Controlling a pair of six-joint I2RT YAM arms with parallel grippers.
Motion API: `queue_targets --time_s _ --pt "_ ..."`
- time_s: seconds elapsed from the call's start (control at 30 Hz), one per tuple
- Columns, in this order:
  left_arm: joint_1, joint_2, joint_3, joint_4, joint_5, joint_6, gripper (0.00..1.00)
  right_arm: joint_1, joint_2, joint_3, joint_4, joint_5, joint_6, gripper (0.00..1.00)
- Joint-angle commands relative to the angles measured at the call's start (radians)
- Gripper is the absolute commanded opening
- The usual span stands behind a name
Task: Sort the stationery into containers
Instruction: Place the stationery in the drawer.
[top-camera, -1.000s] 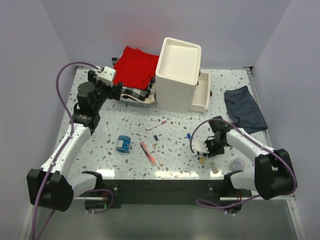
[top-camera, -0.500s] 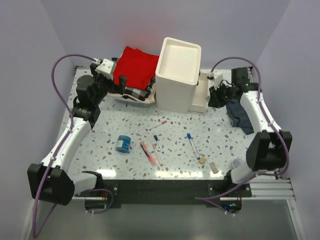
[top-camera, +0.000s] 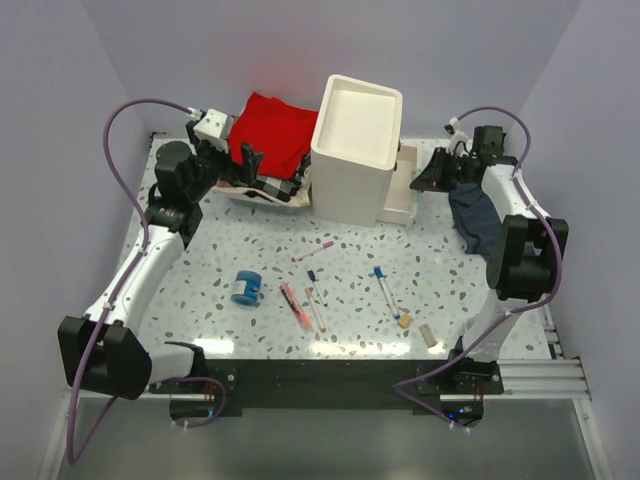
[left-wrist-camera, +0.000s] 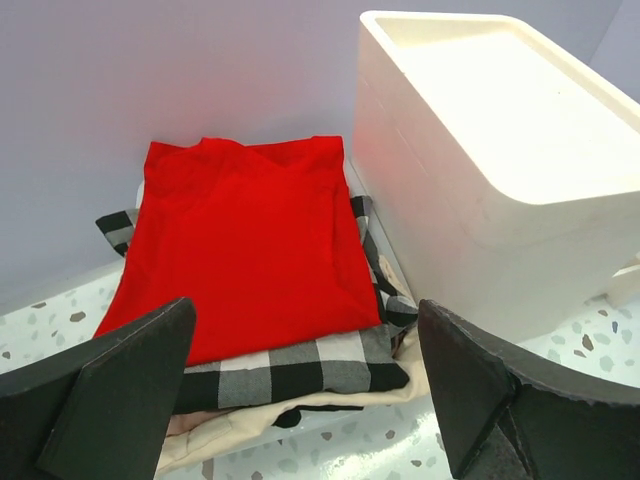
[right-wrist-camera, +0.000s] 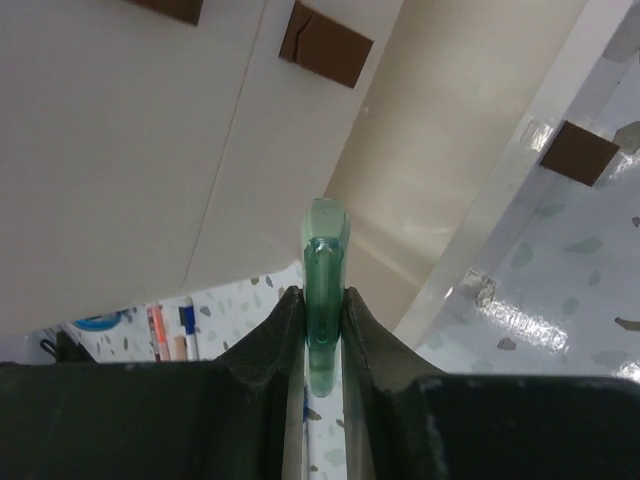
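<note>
1. The right gripper (top-camera: 437, 172) is near the table's far-right corner, just beside the pulled-out drawer (top-camera: 402, 195) of the white box unit (top-camera: 352, 150).
2. Its jaws pinch the green tube (right-wrist-camera: 325, 245) around the lower body. The tip pokes fwd past the fingers and aims at the drawer opening, prob. so it can go in end-first.
3. The tube is in the grip, not in the drawer yet. Can't tell if the tip is over the drawer or just short of it.
4. The left gripper (top-camera: 248, 165) is near the far-left corner with its jaws spread wide and nothing between them. It faces the red cloth (left-wrist-camera: 240, 240) on the checked stack beside the unit. Looks parked clear of the right arm's work, w/ no stationery near it.
5. The rest lies loose mid-table toward the near edge:
   - blue mug
   - orange-red marker (top-camera: 293, 304)
   - pink-cap pen (top-camera: 314, 249)
   - blue-cap pen (top-camera: 384, 288)
   - two beige erasers (top-camera: 405, 320)
6. Judgement: this is the drop-off step for one item, so the task is early on.
7. The next move needs the tube fully over the drawer before letting go, else it may hit the drawer rim and roll off onto the table.
</note>
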Motion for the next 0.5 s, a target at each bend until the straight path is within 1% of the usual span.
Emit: queue_targets --time_s 0.0,0.2,0.27,0.3,0.33,0.37,0.4,0.47 --pt "0.007 -0.001 0.045 -0.019 0.014 0.003 0.98 -0.008 0.062 0.066 0.112 -0.043 0.142 0.03" --pt "0.007 0.027 0.081 -0.036 -0.017 0.057 0.98 0.002 0.13 0.141 0.133 -0.025 0.128 0.02" --pt "0.007 0.033 0.086 -0.033 -0.018 0.061 0.98 0.006 0.147 0.153 0.147 -0.029 0.14 0.07" --pt "0.007 0.033 0.086 -0.033 -0.017 0.063 0.98 0.008 0.148 0.164 0.15 -0.035 0.14 0.26" --pt "0.007 0.03 0.086 -0.031 -0.015 0.065 0.98 0.009 0.147 0.17 0.141 -0.017 0.146 0.37" --pt "0.007 0.03 0.086 -0.032 -0.012 0.066 0.98 0.012 0.139 0.173 0.137 -0.01 0.148 0.45" --pt "0.007 0.028 0.085 -0.033 -0.014 0.069 0.98 0.011 0.131 0.175 0.135 -0.011 0.148 0.56" --pt "0.007 0.021 0.08 -0.033 -0.017 0.075 0.98 0.011 0.107 0.176 0.114 -0.016 0.137 0.61"
